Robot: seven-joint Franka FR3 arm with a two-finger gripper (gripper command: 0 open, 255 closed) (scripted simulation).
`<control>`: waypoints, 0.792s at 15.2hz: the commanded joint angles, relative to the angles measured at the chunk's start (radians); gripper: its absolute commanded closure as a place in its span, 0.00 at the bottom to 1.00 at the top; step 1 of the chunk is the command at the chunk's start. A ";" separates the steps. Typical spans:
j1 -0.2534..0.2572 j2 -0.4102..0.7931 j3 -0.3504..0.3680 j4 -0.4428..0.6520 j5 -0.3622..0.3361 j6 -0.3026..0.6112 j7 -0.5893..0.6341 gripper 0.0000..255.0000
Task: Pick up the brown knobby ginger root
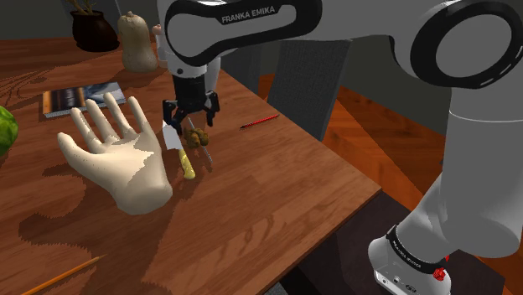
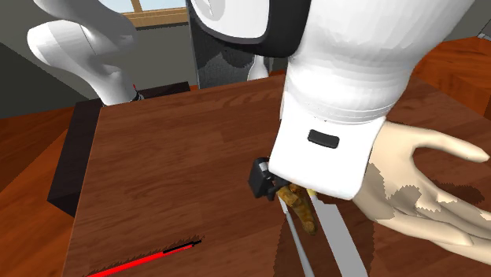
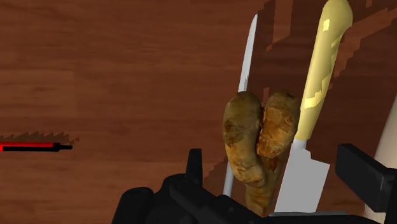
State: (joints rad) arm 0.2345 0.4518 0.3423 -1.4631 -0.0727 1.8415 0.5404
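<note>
Gripper over ginger beside knife; jaws wide apart, straddling it, gripping nothing. Grasp and lift outstanding.

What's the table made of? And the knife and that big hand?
Table: looks like wood, reddish-brown with grain lines. Knife: pale grey blade, probably metal; yellow handle, can't tell. Big hand: smooth cream, maybe plastic or plaster.

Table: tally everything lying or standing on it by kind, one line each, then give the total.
Produce: 3 (ginger root, squash, green melon)
Pencils: 2 (red pencil, orange pencil)
Blades: 2 (yellow-handled knife, thin grey blade)
Hand model: 1
Book: 1
Dark pot: 1
Small pale pinkish item: 1
Total: 11
</note>
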 commanded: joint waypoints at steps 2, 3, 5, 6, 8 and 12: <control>-0.001 0.006 -0.002 -0.030 -0.002 0.037 0.000 0.00; -0.001 0.009 -0.002 -0.040 -0.003 0.049 0.000 0.00; -0.001 0.014 -0.003 -0.054 -0.005 0.067 0.000 0.00; -0.001 0.014 -0.003 -0.053 -0.005 0.067 0.000 0.00; -0.001 0.015 -0.003 -0.053 -0.005 0.067 0.001 1.00; -0.001 0.015 -0.003 -0.052 -0.005 0.067 0.001 1.00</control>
State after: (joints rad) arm 0.2341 0.4662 0.3396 -1.5142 -0.0776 1.9079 0.5412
